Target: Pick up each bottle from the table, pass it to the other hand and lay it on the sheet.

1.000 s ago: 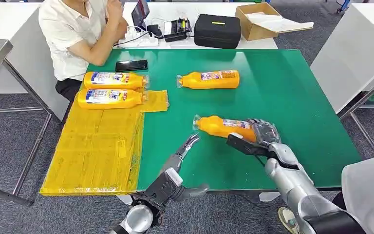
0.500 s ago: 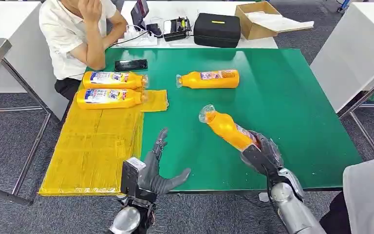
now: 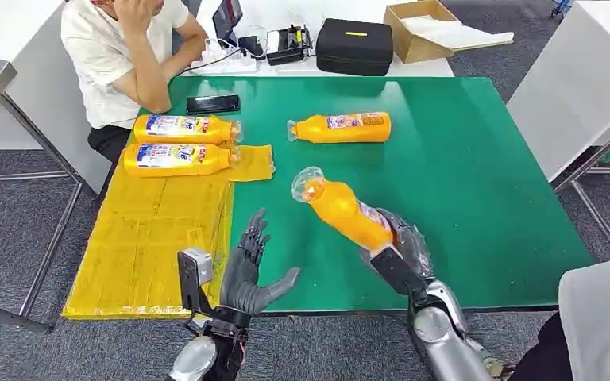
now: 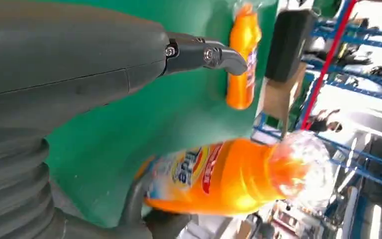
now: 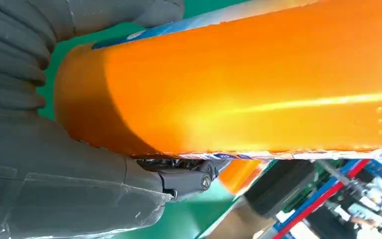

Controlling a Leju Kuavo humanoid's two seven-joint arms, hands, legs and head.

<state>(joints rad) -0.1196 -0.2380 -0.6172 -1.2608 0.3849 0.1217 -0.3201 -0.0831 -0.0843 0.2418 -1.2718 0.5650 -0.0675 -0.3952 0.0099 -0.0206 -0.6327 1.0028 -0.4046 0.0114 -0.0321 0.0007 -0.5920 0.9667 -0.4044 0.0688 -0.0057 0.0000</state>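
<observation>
While the held orange bottle (image 3: 348, 213) is up off the green counter (image 3: 476, 159), gripped around its base end by the right hand (image 3: 393, 248), its long axis runs on a slant, clear cap end raised and pointing away from the robot and toward its left, label partly under the fingers. The left hand (image 3: 248, 266) waits just beside it, nearer the robot and toward the sheet, palm sideways, fingers spread apart and holding nothing; in the left wrist view the bottle's capped end (image 4: 293, 167) lies close ahead of that hand. The step in hand looks like the hand-over, and to do it well the left hand should take the free middle of the body, between cap and right-hand fingers, and wrap it firmly before the right lets go; a smooth round body could slip or roll if the grip is loose. The bottle should then turn to lie flat, as its neighbours do. On the yellow sheet (image 3: 151, 246) two bottles (image 3: 176, 143) already lie side by side at the far end, caps toward the robot's right. One more bottle (image 3: 341, 128) lies on the bare counter farther off, cap to the left. A person (image 3: 123, 55) sits at the far left corner.
</observation>
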